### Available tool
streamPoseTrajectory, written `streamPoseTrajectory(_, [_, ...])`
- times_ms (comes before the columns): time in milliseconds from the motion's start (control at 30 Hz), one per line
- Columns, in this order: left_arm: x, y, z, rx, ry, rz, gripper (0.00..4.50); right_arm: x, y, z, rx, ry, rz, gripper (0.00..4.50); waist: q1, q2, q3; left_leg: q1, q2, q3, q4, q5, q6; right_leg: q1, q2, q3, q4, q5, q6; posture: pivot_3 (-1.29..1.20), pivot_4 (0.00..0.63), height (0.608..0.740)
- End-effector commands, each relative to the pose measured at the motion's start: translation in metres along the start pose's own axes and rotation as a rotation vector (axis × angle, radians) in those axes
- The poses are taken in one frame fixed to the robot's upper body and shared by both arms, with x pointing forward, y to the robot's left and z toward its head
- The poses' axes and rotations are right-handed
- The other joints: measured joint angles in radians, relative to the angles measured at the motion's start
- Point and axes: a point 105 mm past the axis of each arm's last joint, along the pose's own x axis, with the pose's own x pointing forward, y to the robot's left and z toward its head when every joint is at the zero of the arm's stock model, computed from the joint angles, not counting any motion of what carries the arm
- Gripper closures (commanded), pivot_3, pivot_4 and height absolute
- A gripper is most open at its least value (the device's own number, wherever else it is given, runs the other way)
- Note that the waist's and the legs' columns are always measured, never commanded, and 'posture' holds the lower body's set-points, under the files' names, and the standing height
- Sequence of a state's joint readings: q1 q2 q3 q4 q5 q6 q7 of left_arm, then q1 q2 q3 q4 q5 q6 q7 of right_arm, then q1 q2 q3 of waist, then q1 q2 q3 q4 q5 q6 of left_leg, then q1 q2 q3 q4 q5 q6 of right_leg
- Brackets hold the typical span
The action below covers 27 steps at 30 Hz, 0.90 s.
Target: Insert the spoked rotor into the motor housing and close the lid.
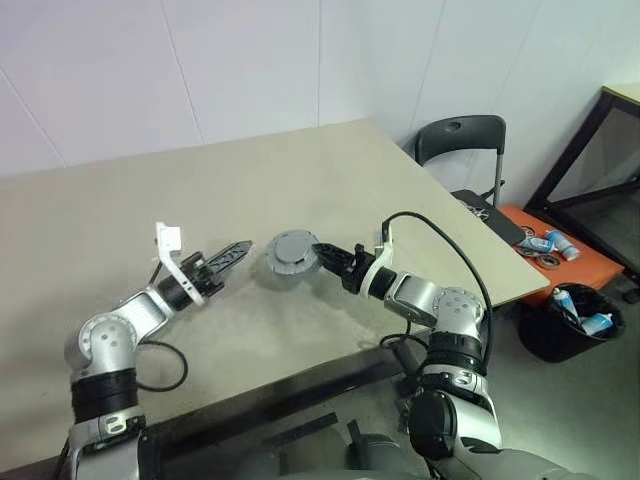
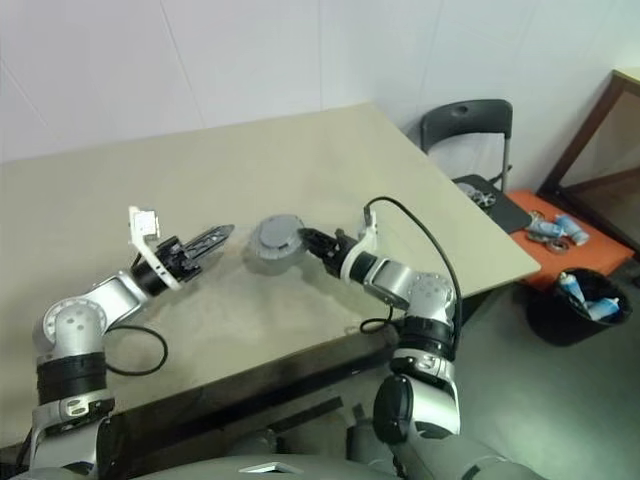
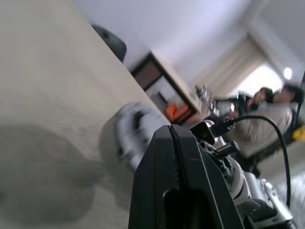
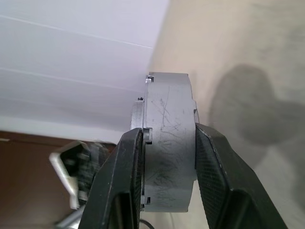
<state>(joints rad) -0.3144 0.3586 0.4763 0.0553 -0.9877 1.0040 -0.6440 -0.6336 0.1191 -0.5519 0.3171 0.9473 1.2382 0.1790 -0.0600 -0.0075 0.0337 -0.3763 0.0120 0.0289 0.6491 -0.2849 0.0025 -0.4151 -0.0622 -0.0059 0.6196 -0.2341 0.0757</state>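
1. The right gripper [image 1: 322, 250] has its jaws part open and clamped on the edge of a grey round assembly, the housing [image 1: 291, 254], held above the table [image 1: 120, 220]. In the right wrist view the two fingers [image 4: 119, 191] press on opposite flat faces of the scratched grey body.
2. The left gripper [image 1: 236, 252] has its jaws closed with nothing between them; it hangs just beside the housing, on the side away from the right gripper, apart from it.
3. The lid [image 2: 272, 235] seems to sit on the housing as its flat grey top face. I cannot tell whether it is fully seated. The rotor cannot be made out; it is probably inside.
4. Risks, as I judge them:
   - The grip is on a smooth metal face, near the rim only, so the part could pivot or slip out and drop to the table.
   - If the lid is only resting, a tilt of the wrist could let it slide off.
   - If the left gripper pushes off-centre, it could knock the housing out of the right gripper's hold.
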Motion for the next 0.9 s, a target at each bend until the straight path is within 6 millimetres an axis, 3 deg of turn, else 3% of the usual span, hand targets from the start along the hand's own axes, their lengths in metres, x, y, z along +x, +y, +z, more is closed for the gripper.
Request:
streamPoseTrajectory(33, [-0.01, -0.004, 0.023, -0.016, -0.137, -0.004, 3.6, 0.01, 0.044, 0.009, -0.062, -0.01, 0.146, 3.27, 0.003, 0.0, 0.0, 0.0, 0.0, 0.0, 0.0, 0.0, 0.0, 0.0, 0.0, 0.0, 0.0, 0.0, 0.0, 0.0, 0.0, 0.74])
streamPoseTrajectory(233, [-0.013, -0.005, 0.02, -0.114, -0.23, -0.021, 1.58, 0.018, 0.06, 0.013, -0.078, 0.003, 0.183, 3.27, 0.015, 0.0, 0.001, -0.001, 0.0, 0.0, -0.001, 0.0, 0.0, -0.001, 0.0, 0.0, -0.001, 0.0, 0.0, 0.0, 0.0, 0.74])
streamPoseTrajectory(400, [-0.007, -0.014, -0.003, -0.164, -0.171, -0.057, 0.04, 0.019, 0.066, 0.015, -0.084, 0.017, 0.203, 3.27, 0.015, 0.0, 0.001, -0.002, 0.0, 0.0, -0.001, 0.0, 0.0, -0.002, -0.001, 0.0, 0.0, 0.0, 0.0, 0.0, 0.0, 0.74])
streamPoseTrajectory(900, [0.036, -0.02, -0.024, -0.317, -0.121, -0.135, 0.04, 0.02, 0.065, 0.009, -0.091, 0.071, 0.198, 3.27, 0.016, 0.0, 0.001, -0.013, -0.002, 0.0, 0.003, 0.0, -0.001, -0.012, 0.0, 0.0, 0.001, 0.001, 0.0, 0.0, 0.0, 0.74])
